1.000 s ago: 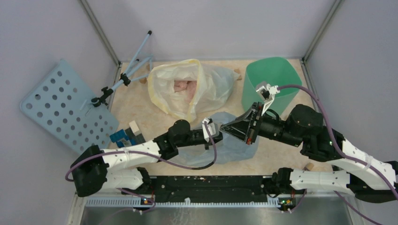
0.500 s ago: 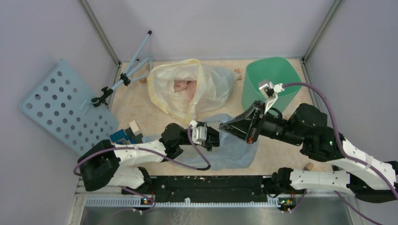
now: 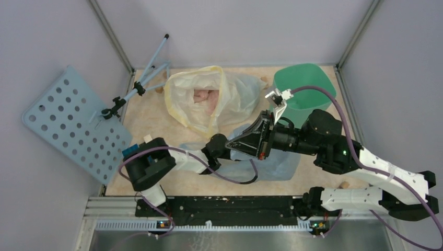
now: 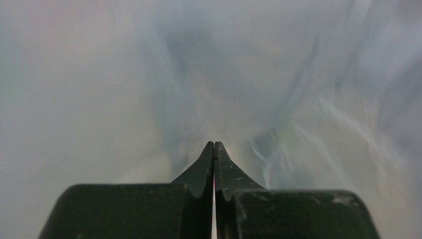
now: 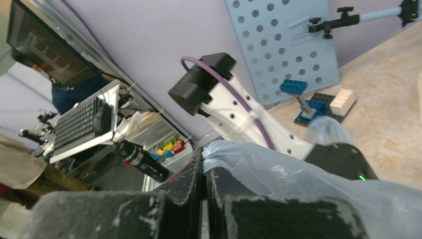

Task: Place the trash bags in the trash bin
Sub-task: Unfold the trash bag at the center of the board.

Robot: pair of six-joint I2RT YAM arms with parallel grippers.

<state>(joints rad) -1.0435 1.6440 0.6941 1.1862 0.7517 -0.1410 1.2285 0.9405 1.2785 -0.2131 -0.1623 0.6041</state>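
A whitish bag with a yellow rim [image 3: 183, 102] lies open at 12 o'clock on the beige table [image 3: 151, 123]. A pale-blue perforated board [image 3: 68, 120] leans beyond the table's edge at 9 o'clock. A thin tripod [image 3: 151, 60] stands at 11, and blue and white toy bricks [image 3: 131, 150] sit at 8.

a beige, speckled bench [image 3: 156, 123] lies under the right gripper [image 3: 232, 144], boxed in by plain lilac-grey walls [image 3: 235, 31] beyond it and on both sides. metal posts [image 3: 111, 36] rise at the far corners. well to the gripper's left, a pale-blue perforated board [image 3: 68, 123] leans on the side wall, and a pale-blue rod stand [image 3: 139, 87] with black clamps is nearer the gripper. behind the gripper, a black rail [image 3: 230, 209] runs along the bench's near edge. the light is soft and even. in the right wrist view, a keyboard [image 5: 79, 124] sits below a dark monitor [image 5: 45, 47] outside the enclosure.
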